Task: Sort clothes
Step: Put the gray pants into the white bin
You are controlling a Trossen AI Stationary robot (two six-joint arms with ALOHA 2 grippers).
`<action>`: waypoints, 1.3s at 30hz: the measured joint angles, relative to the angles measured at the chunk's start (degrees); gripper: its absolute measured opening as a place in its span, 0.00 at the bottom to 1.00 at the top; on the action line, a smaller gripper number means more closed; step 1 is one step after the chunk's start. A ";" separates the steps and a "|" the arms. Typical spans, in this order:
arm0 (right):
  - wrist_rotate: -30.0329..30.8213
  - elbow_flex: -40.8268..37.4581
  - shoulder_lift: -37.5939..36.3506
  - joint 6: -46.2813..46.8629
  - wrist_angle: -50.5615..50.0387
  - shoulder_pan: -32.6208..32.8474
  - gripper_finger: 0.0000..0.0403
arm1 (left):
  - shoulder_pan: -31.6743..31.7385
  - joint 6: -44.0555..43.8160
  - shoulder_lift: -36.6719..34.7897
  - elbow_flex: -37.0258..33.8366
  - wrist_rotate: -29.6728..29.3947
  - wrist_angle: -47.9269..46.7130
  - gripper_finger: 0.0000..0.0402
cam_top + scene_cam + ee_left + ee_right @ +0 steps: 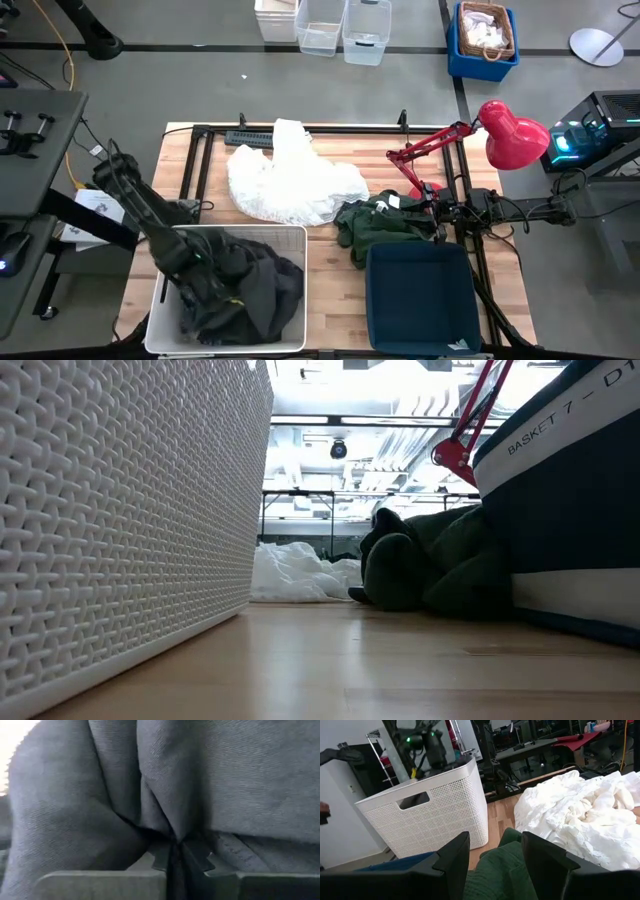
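Note:
A dark grey garment (250, 290) lies in the white basket (290, 236) at the table's near left. My left gripper (212, 288) reaches down into that basket and is shut on the grey cloth (100, 795). A dark green garment (375, 225) lies on the table beside the navy basket (420, 300) and also shows in the low view (430, 570). My right gripper (495, 852) is open at the garment's right end (428, 214), with a finger on either side of a green hump (500, 867). White garments (295, 180) lie heaped mid-table. My left gripper pinches a gathered fold of the dark grey garment (172, 832) between its two shut fingers (200, 857). Several layers bunch together at the fingertips. The garment fills the view beyond them; the high view shows the gripper coming from above into the white basket. I cannot tell whether my right gripper touches the green cloth.
A red desk lamp (510, 135) stands at the table's far right, its arm standing beyond the right arm. The white basket's wall (130, 510) and the navy basket (570, 510) flank the low view. A blue crate (483, 40) and clear bins (340, 25) stand on the floor beyond.

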 joint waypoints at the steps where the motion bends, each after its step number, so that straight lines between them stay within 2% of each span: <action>1: 0.00 0.00 0.02 0.00 0.00 0.00 0.44 | 0.01 0.32 1.02 -0.64 0.11 2.51 0.07; 5: 0.00 0.02 0.00 0.00 0.00 0.02 0.44 | 0.48 6.14 6.06 -1.20 1.83 9.54 0.21; 9: 0.01 0.00 0.00 0.00 -0.01 0.00 0.44 | 2.89 11.38 11.20 -1.01 6.41 13.94 0.39; 13: 0.00 0.02 0.00 0.00 0.00 0.01 0.44 | 7.19 16.32 13.20 2.54 13.88 7.95 0.56; 16: 0.02 0.02 0.00 0.00 -0.02 0.02 0.44 | 10.14 19.79 10.82 6.73 15.59 0.85 0.65; 19: 0.00 0.01 0.01 0.00 0.00 0.01 0.44 | 11.61 22.32 4.80 10.46 12.32 -0.59 0.70; 22: 0.01 0.02 0.02 0.00 0.00 0.01 0.44 | 11.93 23.09 -2.49 12.49 6.25 -0.27 0.71; 24: 0.00 0.02 0.02 0.00 0.00 0.02 0.44 | 11.87 24.46 -7.50 13.17 0.88 0.71 0.71; 27: 0.00 0.02 0.02 0.00 0.00 0.02 0.44 | 12.20 25.99 -14.90 12.73 -10.98 2.30 0.71; 29: 0.00 0.01 0.02 0.00 0.00 0.00 0.44 | 13.60 25.93 -18.76 10.44 -14.70 6.72 0.70; 31: 0.01 0.02 0.00 0.00 0.00 0.02 0.44 | 14.95 22.70 -21.30 5.86 -10.62 14.29 0.70; 34: 0.00 0.01 0.01 0.00 0.00 0.01 0.44 | 12.57 16.82 -21.88 -2.49 3.74 26.82 0.70; 36: 0.01 0.02 0.01 0.00 -0.02 0.01 0.44 | 9.23 13.10 -21.17 -7.32 11.55 30.29 0.70; 39: 0.00 0.01 0.02 0.00 -0.01 0.01 0.44 | 3.56 7.13 -20.83 -11.77 17.09 33.32 0.70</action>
